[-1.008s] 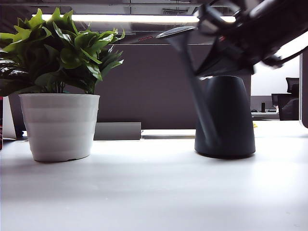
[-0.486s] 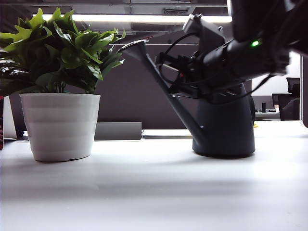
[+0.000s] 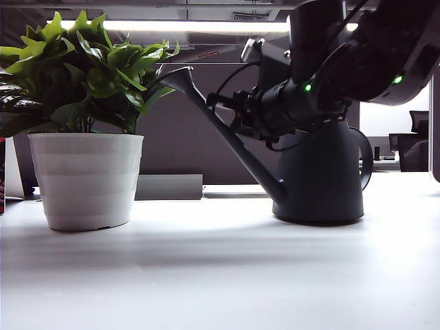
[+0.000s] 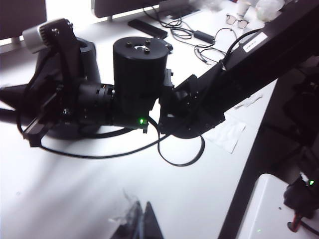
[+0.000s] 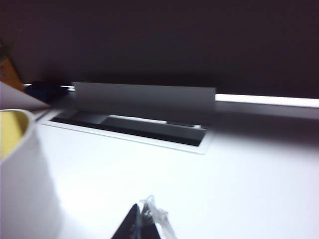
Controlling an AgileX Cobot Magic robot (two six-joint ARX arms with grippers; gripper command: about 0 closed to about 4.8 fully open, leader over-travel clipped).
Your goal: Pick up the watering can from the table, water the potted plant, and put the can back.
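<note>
Evidently not yet lifted: watering can (image 3: 323, 179) standing upright on the table (image 3: 220, 275), right of the potted plant (image 3: 86, 137) and well apart from its white pot, spout (image 3: 227, 137) slanting up toward the leaves.

Right gripper (image 5: 139, 224) clenched on nothing, well above the tabletop at the can's spout, facing the dark partition (image 5: 159, 40), pot wall just at the edge of its view. Left gripper (image 4: 143, 224) up above the table looking down on the right arm (image 4: 139, 74); fingertips seemingly pressed together and empty, though only their ends show and the view is dim.

To do the pickup well:
- Spread the right jaws before going in.
- Come round to the loop handle (image 3: 368, 158) on the side away from the plant, not the thin spout.
- Close squarely on the handle so the can cannot swing.
- Lift straight up before moving across, keeping the flared tip clear of the leaves.
- Keep the left arm out of the path.

No brand, label or writing readable anywhere; only small green lights on the arm.
</note>
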